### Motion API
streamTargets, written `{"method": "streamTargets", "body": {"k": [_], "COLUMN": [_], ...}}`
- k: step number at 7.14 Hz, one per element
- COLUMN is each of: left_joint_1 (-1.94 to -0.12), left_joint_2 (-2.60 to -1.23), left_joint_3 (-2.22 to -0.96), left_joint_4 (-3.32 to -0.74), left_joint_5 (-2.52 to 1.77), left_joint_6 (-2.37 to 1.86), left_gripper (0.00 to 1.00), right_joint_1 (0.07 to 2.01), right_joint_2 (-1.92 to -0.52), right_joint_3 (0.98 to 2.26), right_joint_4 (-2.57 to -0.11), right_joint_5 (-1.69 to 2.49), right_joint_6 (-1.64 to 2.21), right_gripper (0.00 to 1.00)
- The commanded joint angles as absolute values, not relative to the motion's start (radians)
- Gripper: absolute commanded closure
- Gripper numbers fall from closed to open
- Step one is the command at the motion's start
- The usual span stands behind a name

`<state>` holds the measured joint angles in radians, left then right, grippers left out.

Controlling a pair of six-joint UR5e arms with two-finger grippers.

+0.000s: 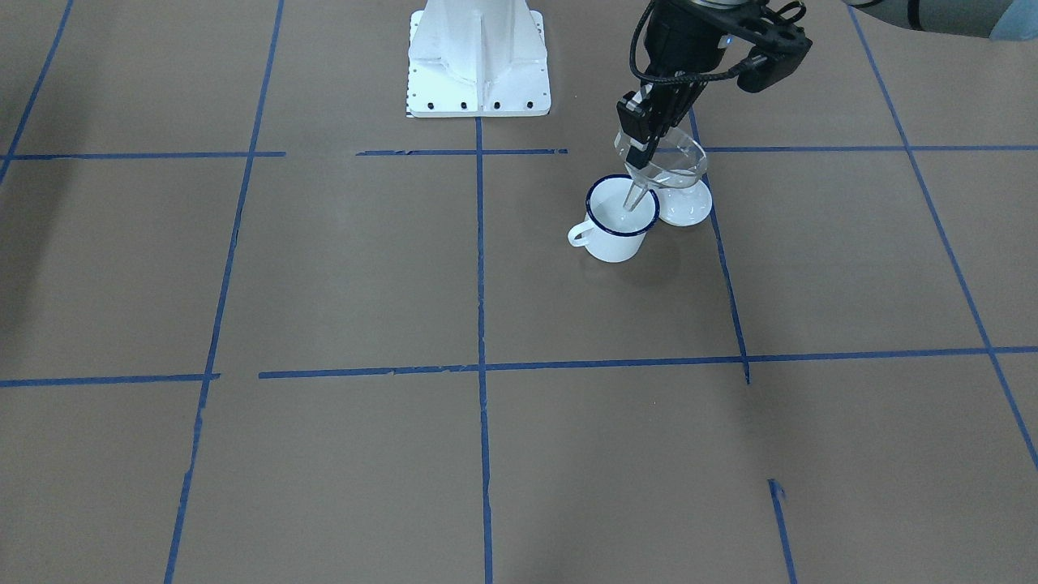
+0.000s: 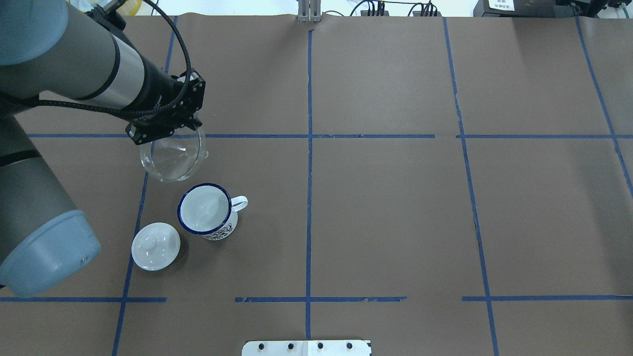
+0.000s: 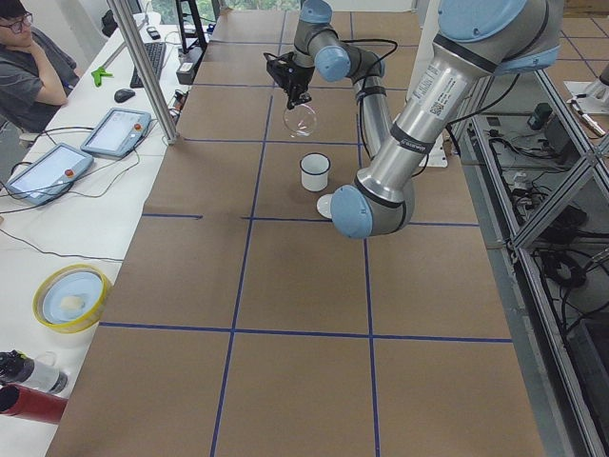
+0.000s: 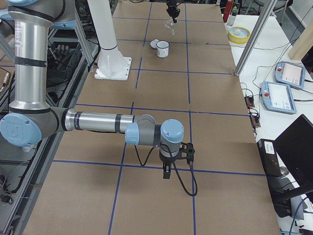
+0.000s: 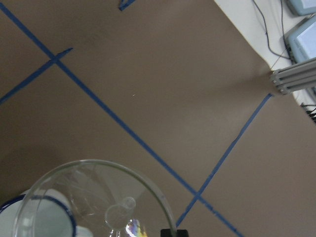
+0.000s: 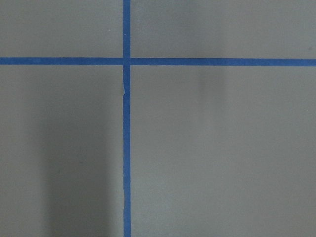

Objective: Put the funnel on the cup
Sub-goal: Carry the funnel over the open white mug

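The clear funnel (image 2: 170, 159) hangs in the air, tilted, held by its rim in my left gripper (image 2: 168, 132), which is shut on it. The white cup (image 2: 204, 209) with a dark blue rim stands upright on the table, handle to the right, nearer the robot than the funnel. In the front-facing view the funnel (image 1: 669, 169) has its spout over the cup's (image 1: 620, 217) mouth. The left wrist view shows the funnel bowl (image 5: 94, 200) and part of the cup's rim (image 5: 34, 207) below. My right gripper (image 4: 166, 174) shows only in the exterior right view, and it is open.
A round white knobbed lid (image 2: 155, 245) lies on the table beside the cup, toward the robot's left. The robot's white base plate (image 1: 478, 61) is at the table's near edge. Blue tape lines cross the brown table. An operator sits beyond the far side.
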<state>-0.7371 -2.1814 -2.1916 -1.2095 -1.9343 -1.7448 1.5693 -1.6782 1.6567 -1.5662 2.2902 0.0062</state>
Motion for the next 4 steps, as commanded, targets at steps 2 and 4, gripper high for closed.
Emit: {"method": "streamTargets", "body": {"k": [2, 4], "left_joint_1": [-0.641, -0.638], "left_joint_2": [-2.198, -2.190], "left_joint_3": [-2.110, -1.993], "left_joint_4": [-1.109, -1.231], "left_joint_5": [-1.957, -1.947], "left_joint_6": [-1.597, -1.595], "left_gripper": [1.00, 1.00], "right_joint_1": [1.569, 1.569], "right_joint_2": [-1.678, -1.678], "right_joint_3": [1.657, 1.657], "right_joint_4": [-1.566, -1.566], "right_joint_5": [2.290, 2.290], "right_joint_6": [0.006, 0.006], "right_gripper": [0.00, 0.00]}}
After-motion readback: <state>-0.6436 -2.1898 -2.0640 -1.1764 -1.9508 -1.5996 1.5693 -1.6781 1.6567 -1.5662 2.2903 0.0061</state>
